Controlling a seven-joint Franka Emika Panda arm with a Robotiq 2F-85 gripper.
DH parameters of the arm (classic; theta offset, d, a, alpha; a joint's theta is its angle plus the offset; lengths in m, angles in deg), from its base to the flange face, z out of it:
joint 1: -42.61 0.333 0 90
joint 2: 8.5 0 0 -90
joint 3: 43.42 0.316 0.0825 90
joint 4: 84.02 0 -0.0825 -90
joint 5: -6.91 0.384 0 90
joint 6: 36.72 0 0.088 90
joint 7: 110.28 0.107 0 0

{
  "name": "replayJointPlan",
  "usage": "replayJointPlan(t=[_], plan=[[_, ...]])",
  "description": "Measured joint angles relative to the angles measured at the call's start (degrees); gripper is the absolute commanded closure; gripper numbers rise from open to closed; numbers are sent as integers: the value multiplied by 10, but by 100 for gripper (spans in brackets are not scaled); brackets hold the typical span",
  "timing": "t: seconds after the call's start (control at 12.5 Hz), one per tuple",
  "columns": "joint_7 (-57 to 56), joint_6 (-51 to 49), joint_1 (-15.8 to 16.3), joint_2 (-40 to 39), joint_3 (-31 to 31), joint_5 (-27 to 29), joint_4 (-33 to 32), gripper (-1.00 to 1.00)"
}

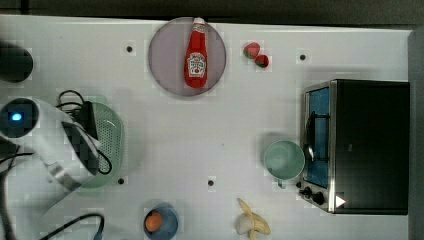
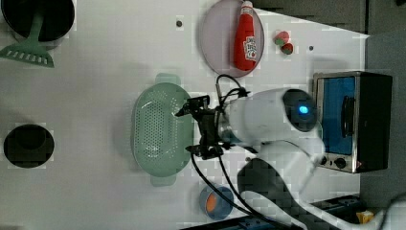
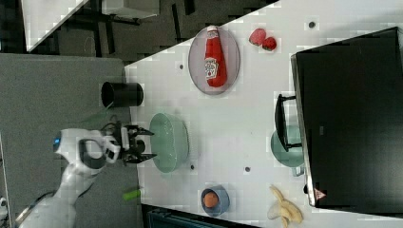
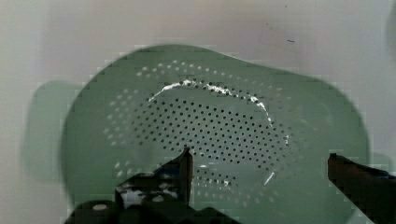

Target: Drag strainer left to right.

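Gripper [image 4: 259, 163]: closest to the wrist camera, jaws spread fully wide, holding nothing, hanging over the bowl's near wall, probably so one finger can drop inside and hook it.
Strainer [image 1: 111, 135]: left-centre of the top view, on the white table [image 1: 210, 130], partly under the arm.
Mug [image 1: 284, 159]: right of centre in the top view, beside the toaster oven [image 1: 367, 145], limiting how far the drag can run.

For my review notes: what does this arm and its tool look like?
A white, rounded arm with a glowing blue light near the wrist. The tool is black, with two slim dark fingers. Black cables loop around the wrist and trail along the arm.
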Motion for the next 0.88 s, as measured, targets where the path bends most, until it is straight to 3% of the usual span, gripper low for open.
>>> replayJointPlan(t=[0.16,0.32,0.88], plan=[[40,59,0,-45,1,-2,-10,-100],[49,127,5,-88,-15,-41,-10,-100],[63,191,-14,-97,-61,-79,-67,-100]])
